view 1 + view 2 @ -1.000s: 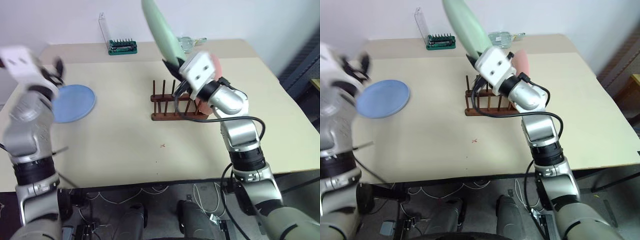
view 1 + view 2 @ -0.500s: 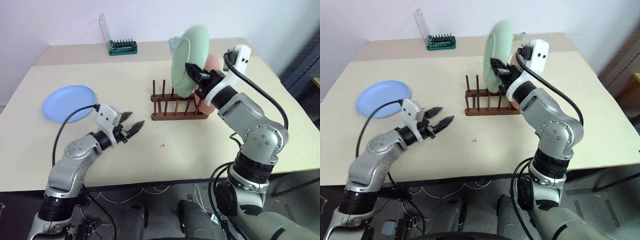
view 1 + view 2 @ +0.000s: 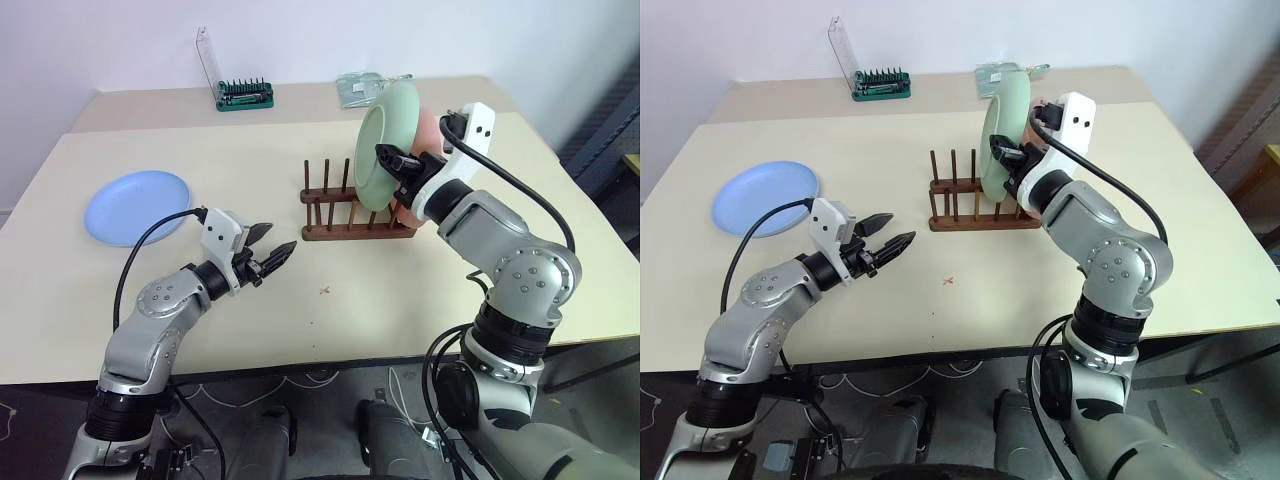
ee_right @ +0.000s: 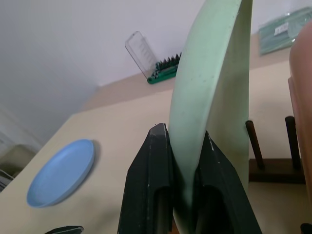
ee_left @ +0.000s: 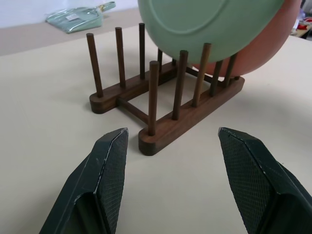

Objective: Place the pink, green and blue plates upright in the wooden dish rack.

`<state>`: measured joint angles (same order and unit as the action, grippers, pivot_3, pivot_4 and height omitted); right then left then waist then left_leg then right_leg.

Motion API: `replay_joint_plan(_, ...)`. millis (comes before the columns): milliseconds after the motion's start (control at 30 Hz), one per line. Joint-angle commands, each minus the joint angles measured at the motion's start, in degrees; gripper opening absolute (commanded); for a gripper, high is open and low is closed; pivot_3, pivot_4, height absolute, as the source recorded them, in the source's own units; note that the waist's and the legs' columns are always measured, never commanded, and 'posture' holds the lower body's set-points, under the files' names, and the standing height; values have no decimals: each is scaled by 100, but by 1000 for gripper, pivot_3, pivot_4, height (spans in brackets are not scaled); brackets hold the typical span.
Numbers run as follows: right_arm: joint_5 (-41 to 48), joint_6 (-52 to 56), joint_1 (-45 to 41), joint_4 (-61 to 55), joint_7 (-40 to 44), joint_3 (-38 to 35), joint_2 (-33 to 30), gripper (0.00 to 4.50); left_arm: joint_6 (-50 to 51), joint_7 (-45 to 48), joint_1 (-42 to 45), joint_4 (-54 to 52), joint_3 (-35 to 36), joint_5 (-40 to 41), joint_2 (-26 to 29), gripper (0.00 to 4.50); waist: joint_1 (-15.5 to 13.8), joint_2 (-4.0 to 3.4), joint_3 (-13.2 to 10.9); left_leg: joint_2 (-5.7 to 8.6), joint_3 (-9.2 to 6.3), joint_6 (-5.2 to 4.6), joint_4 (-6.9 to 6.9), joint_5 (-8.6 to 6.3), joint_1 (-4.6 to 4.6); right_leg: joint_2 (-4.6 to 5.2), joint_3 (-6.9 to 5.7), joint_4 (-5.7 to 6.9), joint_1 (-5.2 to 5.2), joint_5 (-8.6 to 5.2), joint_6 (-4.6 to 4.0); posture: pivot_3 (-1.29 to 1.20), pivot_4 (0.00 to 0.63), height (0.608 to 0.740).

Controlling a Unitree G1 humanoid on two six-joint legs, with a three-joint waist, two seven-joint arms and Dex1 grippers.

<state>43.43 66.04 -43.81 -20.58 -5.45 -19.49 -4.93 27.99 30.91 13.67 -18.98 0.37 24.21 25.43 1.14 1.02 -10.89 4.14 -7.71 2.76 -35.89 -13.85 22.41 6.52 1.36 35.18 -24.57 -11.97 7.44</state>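
— So where is the green plate (image 3: 385, 145)?
— Upright in the wooden rack (image 3: 357, 218), its lower edge down among the pegs near the rack's right end. The pink plate (image 3: 424, 140) stands on edge just behind it, at the far right of the rack.
— Is the right gripper (image 4: 181, 161) holding it?
— Its two black fingers sit on either side of the green plate's rim, very close to it. I cannot tell whether they pinch it or have slackened.
— And the blue plate (image 3: 137, 206)?
— Flat on the table (image 3: 250, 160), well to the left of the rack, untouched.
— What about the left gripper (image 3: 268, 256)?
— It hangs low over the table, between the blue plate and the rack, pointing at the rack's left end. Its fingers (image 5: 102, 170) are spread apart with nothing between them.
— Anything else on the table?
— A green bit holder (image 3: 245, 94) with a clear lid at the back edge, and a clear packet (image 3: 362, 86) behind the rack.
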Motion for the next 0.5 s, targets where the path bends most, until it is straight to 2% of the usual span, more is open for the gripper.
replay_joint_plan(33, 33, -51, -215, -41, -19, 75, -69, 2210, -67, -25, -9, -243, 7, -37, -25, 3057, -2, 0, 0, 0, 0, 0, 0, 0, 0, 0, 0, -1, 0, 0, 0, 0, 150, 740)
replay_joint_plan(167, 2, -111, -241, -60, 39, 201, -179, 4248, -68, -42, -54, -274, 5, -45, -45, 3057, -3, 0, 0, 0, 0, -1, 0, 0, 1, 0, 0, -2, 1, 0, 0, 0, 150, 740)
replay_joint_plan(200, -6, -128, -242, -70, 56, 232, -206, 4381, -65, -45, -57, -278, 7, -46, -49, 3057, -4, 0, 0, 0, 0, -1, 0, -1, 0, 0, 0, -2, 1, 0, 0, 0, 150, 740)
replay_joint_plan(367, -301, -360, -330, -188, 357, 696, -624, 4381, -88, -51, -44, -244, -4, -58, -74, 3057, -3, 0, 0, 0, 1, -1, 0, -1, 1, 0, 0, -3, 1, 0, 0, 0, 150, 740)
replay_joint_plan(500, -870, -825, -405, -294, 877, 1341, -1343, 4381, -122, -46, -17, -177, 16, -81, -92, 3057, -4, -1, -1, 0, 2, -1, 0, -1, 1, 0, 0, -4, 1, 0, 0, 0, 150, 740)
